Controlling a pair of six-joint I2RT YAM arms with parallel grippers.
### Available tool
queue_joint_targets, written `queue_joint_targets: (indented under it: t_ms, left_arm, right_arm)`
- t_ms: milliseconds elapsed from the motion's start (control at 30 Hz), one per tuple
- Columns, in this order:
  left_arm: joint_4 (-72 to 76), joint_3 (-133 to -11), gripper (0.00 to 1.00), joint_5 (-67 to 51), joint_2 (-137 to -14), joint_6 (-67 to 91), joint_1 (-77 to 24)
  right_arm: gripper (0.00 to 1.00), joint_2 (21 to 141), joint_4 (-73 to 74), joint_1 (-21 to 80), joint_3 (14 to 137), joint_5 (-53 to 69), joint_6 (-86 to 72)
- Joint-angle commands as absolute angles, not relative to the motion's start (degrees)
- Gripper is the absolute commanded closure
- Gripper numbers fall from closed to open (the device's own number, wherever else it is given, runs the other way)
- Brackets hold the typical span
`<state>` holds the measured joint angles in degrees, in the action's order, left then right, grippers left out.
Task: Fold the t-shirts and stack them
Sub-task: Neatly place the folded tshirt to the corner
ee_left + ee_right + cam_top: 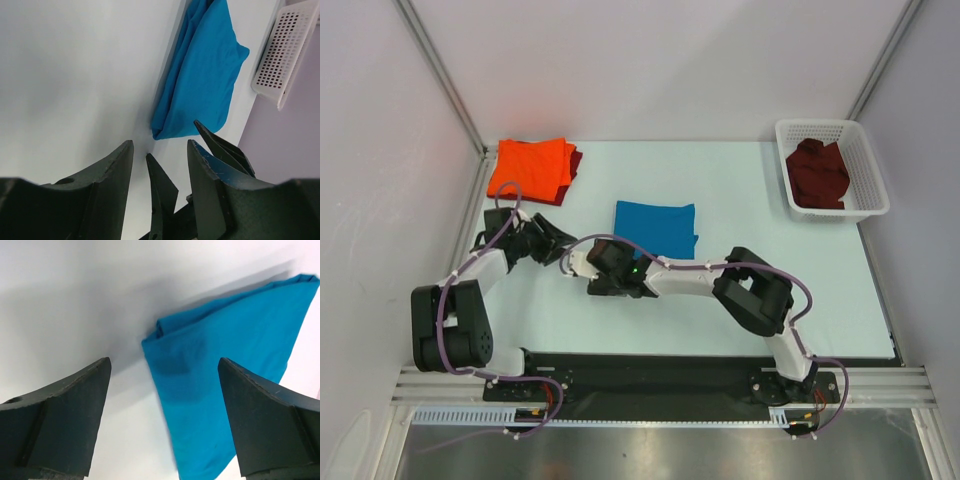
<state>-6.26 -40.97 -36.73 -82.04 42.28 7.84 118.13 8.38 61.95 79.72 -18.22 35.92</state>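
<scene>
A folded bright blue t-shirt lies flat mid-table. It also shows in the left wrist view and the right wrist view. A folded orange t-shirt lies at the back left on top of a dark maroon t-shirt. Another maroon t-shirt sits crumpled in the white basket. My left gripper is open and empty, just left of the blue shirt. My right gripper is open wide and empty, low by the blue shirt's near left corner, close to the left gripper.
The white lattice basket stands at the back right and shows in the left wrist view. Grey walls enclose the table on the left, back and right. The right arm stretches across the near middle of the table.
</scene>
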Motion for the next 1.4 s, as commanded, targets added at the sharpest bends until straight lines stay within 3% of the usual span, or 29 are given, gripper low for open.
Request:
queue_joint_targets:
  t_ms: [0,667,700,733,767,867,1133,1367]
  left_arm:
    - [-2.9,-40.43,0.47,-38.85,-79.72,42.89,8.53]
    - [-1.23,-38.76,0.47,-41.04,-81.03,42.01,10.28]
    - [-1.06,-38.67,0.47,-41.04,-81.04,42.1,10.28]
    - [-0.62,-38.5,0.47,-41.13,-81.04,42.19,10.2]
    - [-0.35,-38.32,0.47,-41.31,-81.47,42.36,10.2]
    - [-0.26,-38.06,0.47,-42.27,-82.35,42.45,10.2]
    - [1.39,-38.5,0.47,-43.85,-86.3,40.08,10.28]
    - [6.5,-38.67,0.42,-48.69,-90.7,44.2,9.06]
  right_arm:
    - [0.07,121.98,8.17,61.79,82.35,-19.25,37.44]
    - [0.29,124.01,10.9,58.1,83.23,-13.36,35.95]
    - [0.33,124.36,11.42,58.1,83.93,-12.84,35.77]
    - [0.45,124.63,11.6,58.1,84.11,-12.66,35.51]
    - [0.5,124.89,11.6,58.18,84.2,-12.31,35.16]
    - [0.57,125.42,12.56,58.18,84.9,-11.25,34.28]
    - [1.0,122.97,15.38,57.57,86.93,-11.16,29.28]
    - [1.0,117.52,16.26,54.49,87.01,-8.97,22.68]
